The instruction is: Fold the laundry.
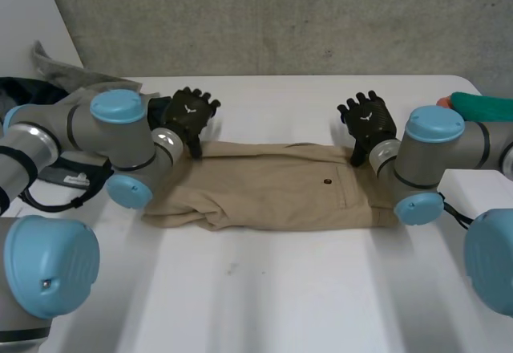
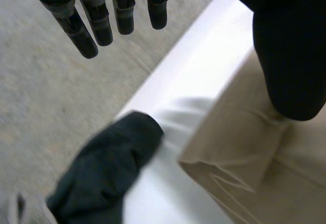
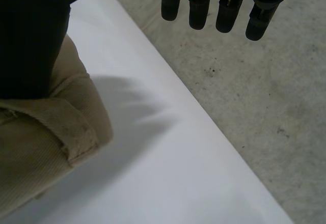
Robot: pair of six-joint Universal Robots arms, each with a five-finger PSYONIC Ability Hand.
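Bright, even light on the white table (image 1: pixel 280 305); a soft shadow edges the khaki trousers (image 1: pixel 272 188).

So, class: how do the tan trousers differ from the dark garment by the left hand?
The tan trousers lie flattened across the middle of the white table; the dark garment sits bunched at its edge. The left hand and right hand touch the trousers; nothing touches the dark garment. Both are cloth on that table.
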